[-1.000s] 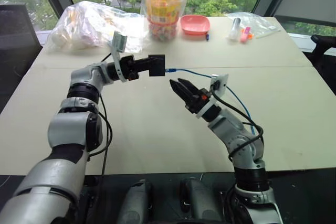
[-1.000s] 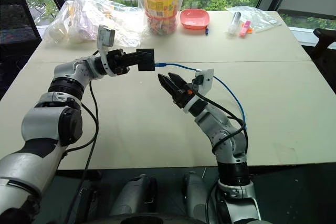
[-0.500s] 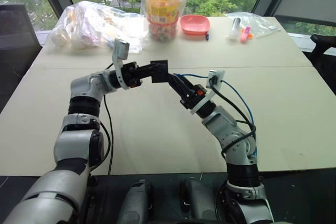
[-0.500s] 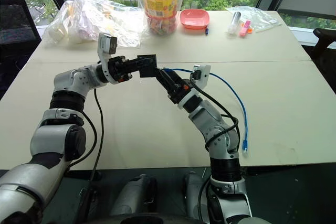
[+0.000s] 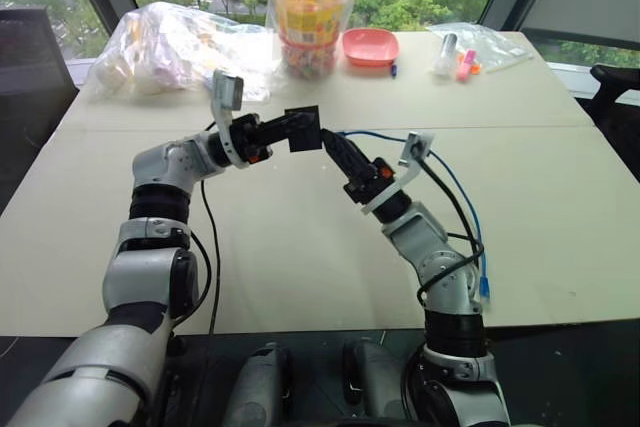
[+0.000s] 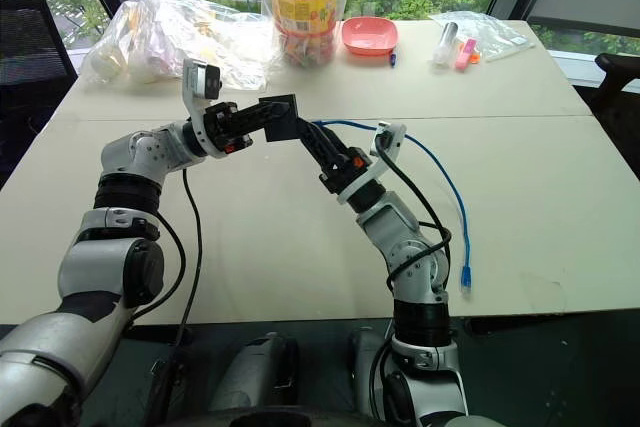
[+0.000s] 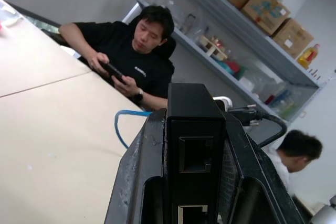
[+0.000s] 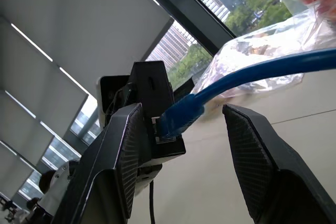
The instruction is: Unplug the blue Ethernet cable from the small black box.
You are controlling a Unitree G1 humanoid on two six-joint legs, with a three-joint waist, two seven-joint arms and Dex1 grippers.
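The left claw (image 5: 292,131) is clamped shut on the small black box (image 5: 303,129), holding it in the air above the desk (image 5: 300,247). The blue cable (image 8: 252,74) is plugged into the box's edge that faces right, and its cord trails right and down toward the desk's near edge. The right claw (image 8: 178,124) is parted, with the blue plug (image 8: 176,121) between its two fingers, apparently not yet pinched.

To do this step well, the right claw should close on the plug body itself, not the cord, and squeeze where the latch tab sits. Then pull straight out along the port's line while the left claw holds the box steady; a sideways tug risks jamming the plug.
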